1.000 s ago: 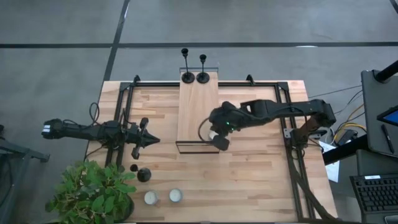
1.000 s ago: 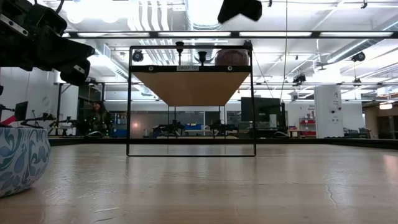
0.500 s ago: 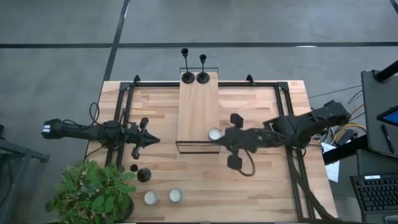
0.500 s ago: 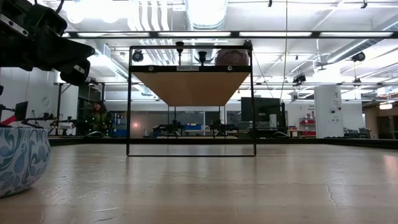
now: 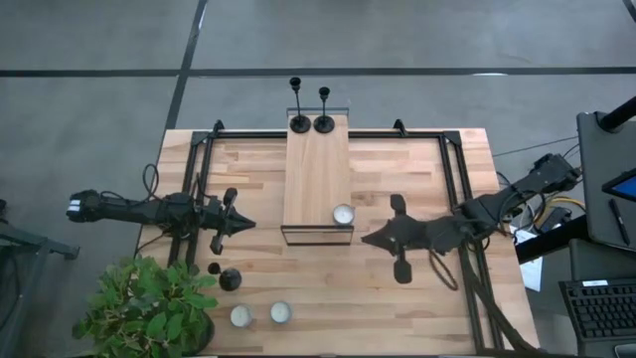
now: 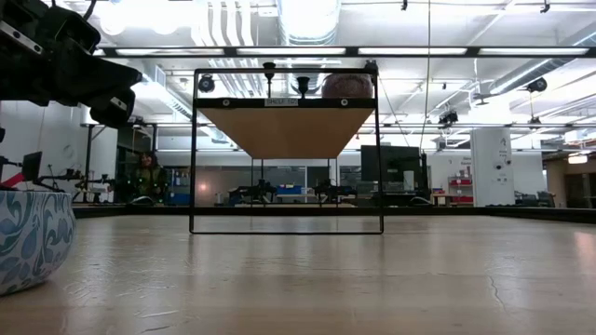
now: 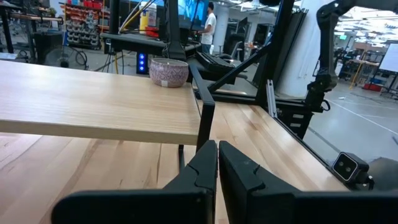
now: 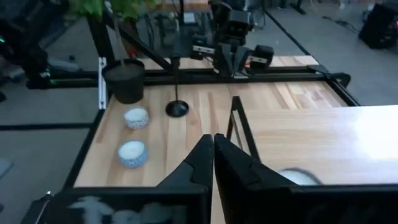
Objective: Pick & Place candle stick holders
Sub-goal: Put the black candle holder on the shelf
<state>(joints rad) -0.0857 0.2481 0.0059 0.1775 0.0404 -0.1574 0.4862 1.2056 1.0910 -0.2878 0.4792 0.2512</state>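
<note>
Two black candle stick holders [image 5: 300, 121] [image 5: 324, 123] stand on their round bases at the far end of a raised wooden shelf [image 5: 316, 169]. They also show in the low view [image 6: 269, 70]. A third holder [image 8: 177, 108] stands on its base on the table near the plant; in the high view it is at the near left [image 5: 214, 268]. My left gripper [image 5: 244, 225] is shut and empty, left of the shelf. My right gripper [image 5: 366, 239] is shut and empty, right of the shelf's near end. Both wrist views show the fingers closed together [image 7: 217, 155] [image 8: 213, 149].
A white tealight [image 5: 343, 215] sits on the shelf's near end. Two more tealights [image 5: 240, 316] [image 5: 280, 312] and the third candle stick holder stand at the near left beside a potted plant [image 5: 149, 308]. A black frame [image 5: 452, 189] runs round the table.
My right gripper has drawn back from over the shelf's near end toward the table's right edge and now hangs beside the shelf. The white tealight it was over stays on the shelf's near end.
</note>
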